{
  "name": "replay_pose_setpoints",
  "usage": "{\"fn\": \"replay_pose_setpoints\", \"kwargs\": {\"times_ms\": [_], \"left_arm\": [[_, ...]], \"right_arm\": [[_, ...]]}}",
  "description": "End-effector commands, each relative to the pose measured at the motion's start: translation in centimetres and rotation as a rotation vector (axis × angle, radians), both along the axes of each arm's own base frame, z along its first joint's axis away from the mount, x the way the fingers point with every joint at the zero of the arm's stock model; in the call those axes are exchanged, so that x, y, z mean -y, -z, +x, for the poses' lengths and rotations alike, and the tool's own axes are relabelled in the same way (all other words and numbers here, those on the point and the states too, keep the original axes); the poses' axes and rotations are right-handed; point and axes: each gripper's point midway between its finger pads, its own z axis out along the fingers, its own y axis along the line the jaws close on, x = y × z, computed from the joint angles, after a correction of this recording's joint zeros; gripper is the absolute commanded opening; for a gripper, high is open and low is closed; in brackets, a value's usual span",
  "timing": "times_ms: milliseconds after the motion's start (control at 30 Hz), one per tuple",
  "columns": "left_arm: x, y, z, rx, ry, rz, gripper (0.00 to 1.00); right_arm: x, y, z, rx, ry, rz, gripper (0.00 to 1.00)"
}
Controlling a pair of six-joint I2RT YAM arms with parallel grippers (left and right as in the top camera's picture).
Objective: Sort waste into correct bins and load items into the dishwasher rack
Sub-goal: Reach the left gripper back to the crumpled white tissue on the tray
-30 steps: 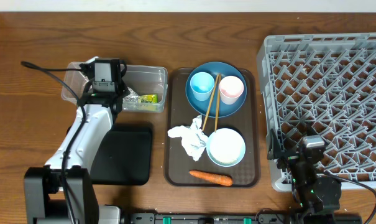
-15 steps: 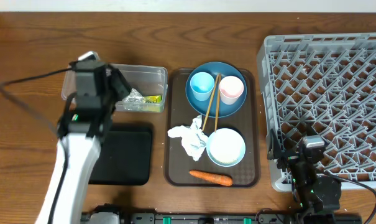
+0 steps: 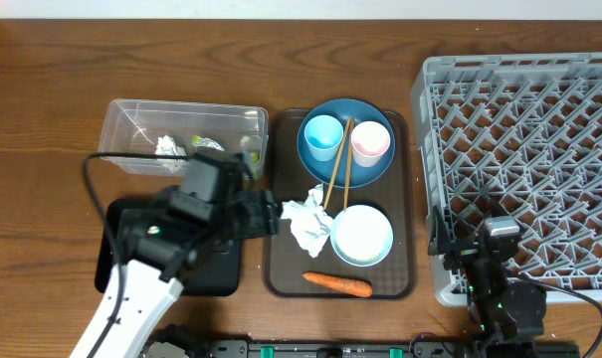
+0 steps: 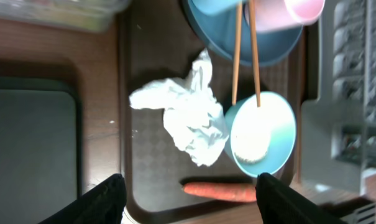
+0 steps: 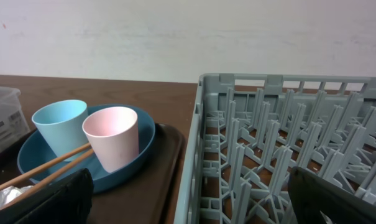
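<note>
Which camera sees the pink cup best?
The right wrist view: the pink cup shows whole, side-on, on the blue plate. Overhead shows its rim, inside and only part of its outer side. The left wrist view cuts it off at the top edge.

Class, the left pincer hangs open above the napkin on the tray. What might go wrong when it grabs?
The napkin lies against the bowl, whose rim the chopsticks reach; a clumsy grab may nudge the bowl and roll them. The carrot lies near, so the open left pincer might catch it too.
</note>
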Motion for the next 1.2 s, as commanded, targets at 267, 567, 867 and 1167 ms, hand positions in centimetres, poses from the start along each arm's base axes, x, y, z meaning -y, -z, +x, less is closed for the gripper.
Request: {"fn": "replay_pose_setpoints", "kwargs": {"times_ms": [267,567,867,1167], "left_arm": [[1.9,5.5,1.7,-0.054,0.052,0.183,0.70],[2.8,9.9,3.2,-0.135,0.058,0.228,0.70],[3.1,13.2,3.6,-0.199,0.063,0.265,0.71],[3.2,15.0,3.6,-0.232,0.067,0.283,0.70]], "right_arm": [[-0.2,0.1,0.0,-0.003,-0.010,-0.005,0.99],[-0.2,0.1,0.0,-0.003,-0.010,-0.004,0.99],[-0.2,0.2,0.0,-0.005,-0.010,-0.005,0.99],[-0.2,0.2,0.0,-0.005,-0.010,-0.005,0.99]]}}
